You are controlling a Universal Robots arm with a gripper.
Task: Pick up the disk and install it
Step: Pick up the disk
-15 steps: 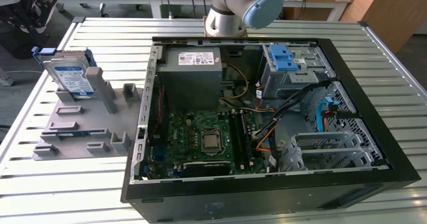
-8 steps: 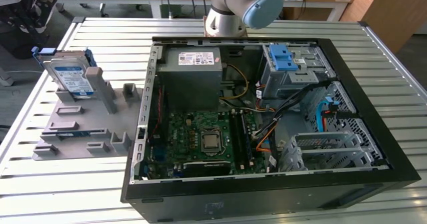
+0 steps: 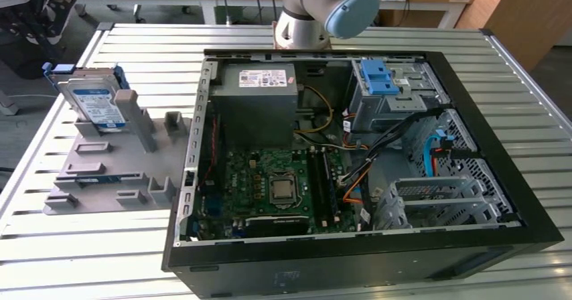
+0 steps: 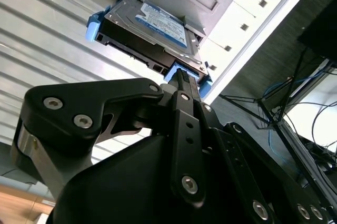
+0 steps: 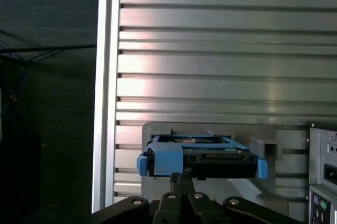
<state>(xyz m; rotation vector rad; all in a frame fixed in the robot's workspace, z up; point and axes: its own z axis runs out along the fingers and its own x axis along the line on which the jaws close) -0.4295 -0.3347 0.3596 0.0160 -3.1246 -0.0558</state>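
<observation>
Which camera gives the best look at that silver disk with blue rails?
The second wrist view: the disk is close, with its label, connector edge and blue rails showing. The exterior view shows the disk smaller, leaning in a grey holder beside the open computer case. The first wrist view shows the disk edge-on.

Disk (image 5: pixel 202 156) sits in the lower middle of the frame, edge-on to the camera, a blue rail at each end, seated in the grey holder (image 5: pixel 253 129) on the slatted metal table (image 5: pixel 221 50). Gripper (image 5: pixel 181 178) lines up on its near edge, fingers pressed together; whether they touch it, can't tell. Dark floor (image 5: pixel 47 108) lies beyond the table's edge.
</observation>
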